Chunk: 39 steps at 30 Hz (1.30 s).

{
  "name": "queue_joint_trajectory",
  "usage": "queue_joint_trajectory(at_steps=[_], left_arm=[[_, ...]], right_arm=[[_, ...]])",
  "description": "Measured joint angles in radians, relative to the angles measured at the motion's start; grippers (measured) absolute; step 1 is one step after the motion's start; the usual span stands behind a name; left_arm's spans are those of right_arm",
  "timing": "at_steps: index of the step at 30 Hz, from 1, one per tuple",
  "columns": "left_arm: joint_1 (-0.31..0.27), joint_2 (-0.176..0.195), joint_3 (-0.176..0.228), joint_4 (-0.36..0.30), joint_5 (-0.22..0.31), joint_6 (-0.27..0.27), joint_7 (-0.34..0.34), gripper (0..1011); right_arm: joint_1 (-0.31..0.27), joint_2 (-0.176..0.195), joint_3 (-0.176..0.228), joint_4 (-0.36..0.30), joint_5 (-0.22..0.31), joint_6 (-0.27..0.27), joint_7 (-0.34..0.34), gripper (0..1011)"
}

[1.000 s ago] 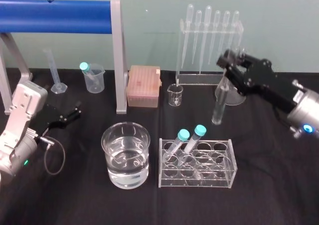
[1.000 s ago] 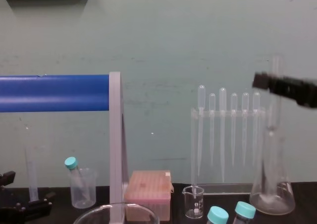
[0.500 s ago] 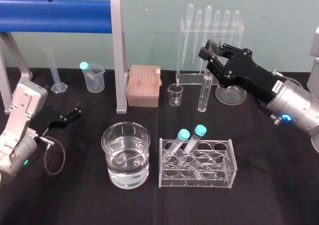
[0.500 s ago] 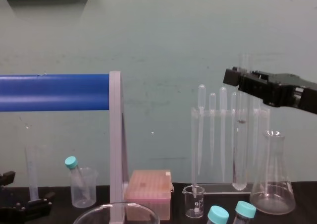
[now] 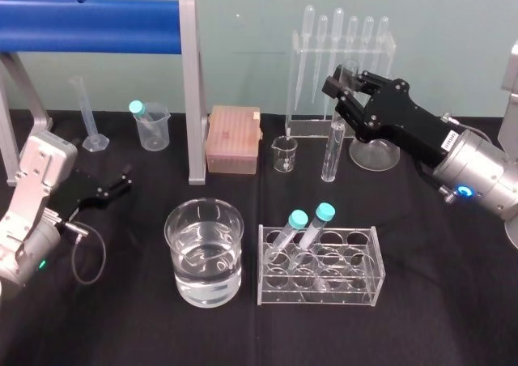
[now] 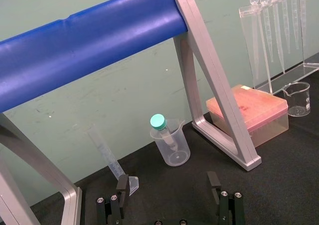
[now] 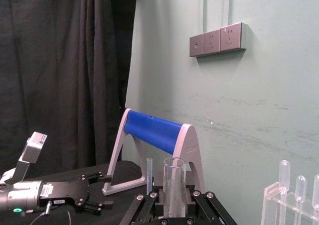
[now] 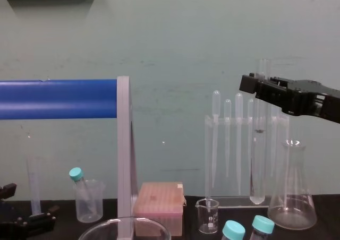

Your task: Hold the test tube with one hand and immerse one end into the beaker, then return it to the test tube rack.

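At two o'clock from the beaker (image 5: 204, 253), the right gripper (image 5: 346, 91) clamps the test tube (image 5: 331, 151) upright near its rim, off the table. Dipping and return to the rack (image 5: 320, 289) are not yet done. Left gripper (image 5: 113, 186) rests at nine o'clock, fingers apart.

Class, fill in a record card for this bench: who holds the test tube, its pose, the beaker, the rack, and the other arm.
Holder: right gripper, shut on the test tube near its rim
Tube pose: roughly upright, behind the test tube rack, right of the beaker and not over it
Beaker: the beaker partly filled with clear liquid
Rack: two teal-capped tubes leaning in it
Other arm: left gripper open, low at the table's left
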Motion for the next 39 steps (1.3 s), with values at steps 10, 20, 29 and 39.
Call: queue_joint_trajectory(at_steps=[10, 20, 29, 39], left_arm=[[0.0, 0.0, 0.0, 0.0, 0.0, 0.0, 0.0, 1000], [0.0, 0.0, 0.0, 0.0, 0.0, 0.0, 0.0, 1000], [0.0, 0.0, 0.0, 0.0, 0.0, 0.0, 0.0, 1000], [0.0, 0.0, 0.0, 0.0, 0.0, 0.0, 0.0, 1000]], right_arm=[[-0.001, 0.001, 0.001, -0.003, 0.001, 0.001, -0.001, 226], [-0.002, 0.002, 0.001, -0.004, 0.002, 0.002, -0.001, 226], [-0.003, 0.002, 0.001, -0.004, 0.003, 0.002, -0.001, 226], [-0.002, 0.002, 0.001, -0.004, 0.003, 0.002, -0.001, 225]])
